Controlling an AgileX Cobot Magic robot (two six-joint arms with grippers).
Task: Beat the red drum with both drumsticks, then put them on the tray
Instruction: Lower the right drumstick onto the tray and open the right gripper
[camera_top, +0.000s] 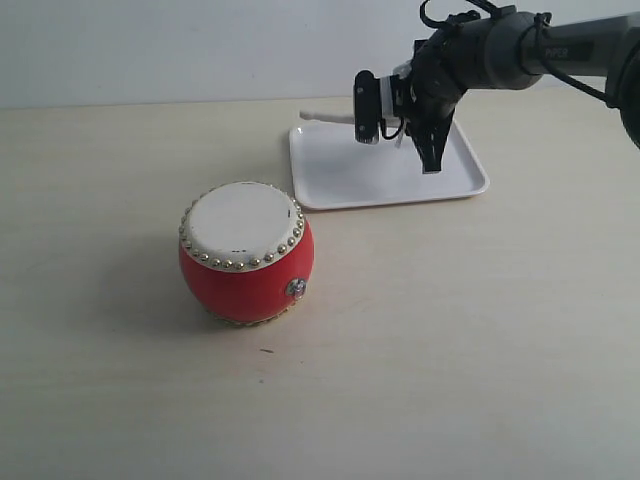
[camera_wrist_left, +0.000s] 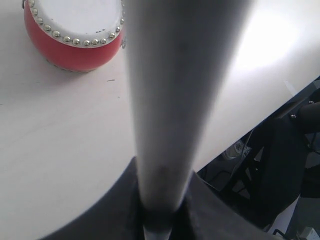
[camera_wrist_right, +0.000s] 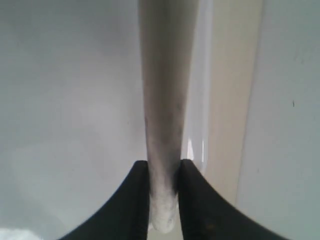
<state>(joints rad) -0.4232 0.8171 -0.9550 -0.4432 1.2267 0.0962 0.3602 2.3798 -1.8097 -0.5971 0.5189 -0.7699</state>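
Observation:
The red drum (camera_top: 246, 255) stands upright on the table left of centre, its cream skin facing up. Behind it to the right lies the white tray (camera_top: 345, 180). My right gripper (camera_top: 431, 160) hangs low over the tray, shut on a pale drumstick (camera_top: 325, 118) that pokes out leftward past the tray's far left corner. The right wrist view shows the dark jaws of that gripper (camera_wrist_right: 163, 200) clamped on the stick (camera_wrist_right: 165, 100) above the tray floor (camera_wrist_right: 60, 100). My left gripper (camera_wrist_left: 161, 220) is shut on the other drumstick (camera_wrist_left: 175, 100), with the drum (camera_wrist_left: 75, 37) some way beyond it. The exterior view does not show the left arm.
The pale wooden table (camera_top: 450, 330) spreads around the drum and tray. In the left wrist view the table's edge (camera_wrist_left: 260, 120) runs close by, with dark stands and cables beyond it on the floor.

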